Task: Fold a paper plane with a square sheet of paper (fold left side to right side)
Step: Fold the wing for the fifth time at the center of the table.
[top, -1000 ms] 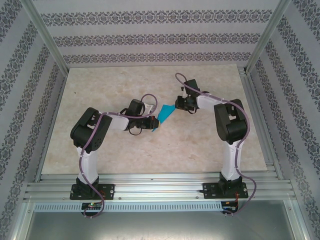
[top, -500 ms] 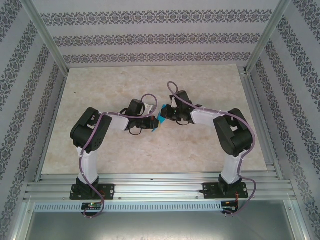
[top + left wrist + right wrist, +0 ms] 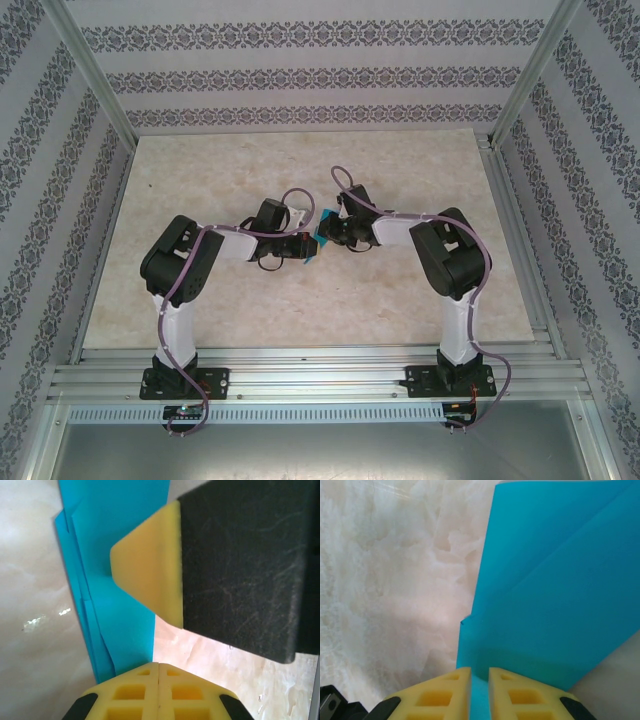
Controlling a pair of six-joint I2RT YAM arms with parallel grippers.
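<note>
The square sheet of paper (image 3: pixel 320 237) is teal-blue, creased and folded, and lies at the table's middle between both grippers. My left gripper (image 3: pixel 307 248) is shut, its yellow tips (image 3: pixel 158 666) sitting at the near edge of the paper (image 3: pixel 120 555); whether they pinch it I cannot tell. My right gripper (image 3: pixel 330 232) reaches in from the right, close to the left one. Its jaws (image 3: pixel 480 676) stand a narrow gap apart with a paper (image 3: pixel 555 590) layer between them, not shut on it. One right finger (image 3: pixel 150 570) hangs over the sheet in the left wrist view.
The tabletop (image 3: pixel 300 160) is pale marble-patterned board. Aluminium rails (image 3: pixel 300 380) run along the near edge by the arm bases, and posts stand at the back corners. Patterned walls (image 3: pixel 300 70) close in three sides.
My right gripper has swept leftwards with the paper's right part, closing on the left gripper. The teal strip seen from above has shrunk. The left arm has not moved.
</note>
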